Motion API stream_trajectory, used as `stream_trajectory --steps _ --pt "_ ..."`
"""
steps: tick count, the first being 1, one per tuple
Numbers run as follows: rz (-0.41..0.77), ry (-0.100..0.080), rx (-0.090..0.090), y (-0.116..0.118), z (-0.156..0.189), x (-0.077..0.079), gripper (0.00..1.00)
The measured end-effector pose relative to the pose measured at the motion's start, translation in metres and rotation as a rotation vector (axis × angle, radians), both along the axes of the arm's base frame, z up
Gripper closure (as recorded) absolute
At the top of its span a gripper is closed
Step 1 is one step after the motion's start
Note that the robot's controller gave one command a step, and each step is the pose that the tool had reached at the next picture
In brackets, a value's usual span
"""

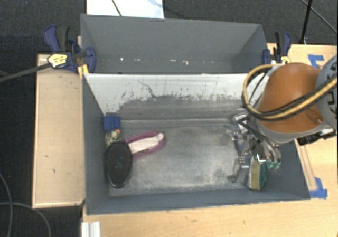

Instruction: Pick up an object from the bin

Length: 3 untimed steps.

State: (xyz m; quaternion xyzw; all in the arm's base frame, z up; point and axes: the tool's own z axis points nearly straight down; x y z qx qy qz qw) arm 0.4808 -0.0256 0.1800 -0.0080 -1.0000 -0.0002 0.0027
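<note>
My gripper (244, 164) hangs low in the right front corner of the bin (174, 101), its upper part hidden under the orange cover (290, 98). I cannot tell how far it is open, or whether it has hold of anything. A small tan-green block (257, 177) sits just beside it. Well apart, by the left wall, lie a black brush (117, 163), a pink-white thing (146, 143) and a blue piece (111, 122).

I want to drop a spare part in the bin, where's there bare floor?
The middle floor is bare, between the pink-and-white thing and the gripper. Crowded: left end, with the black oval thing and blue piece; right end, gripper beside a green-tan thing.
</note>
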Motion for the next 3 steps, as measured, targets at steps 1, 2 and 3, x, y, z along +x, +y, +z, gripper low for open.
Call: stream_trajectory --steps 1,2,3 --pt "0.138 -0.002 0.000 -0.059 -0.098 0.020 0.00" --pt "0.178 -0.016 0.000 -0.110 -0.103 -0.002 0.00" --pt "0.692 -0.006 0.013 -0.120 -0.102 0.023 0.00"
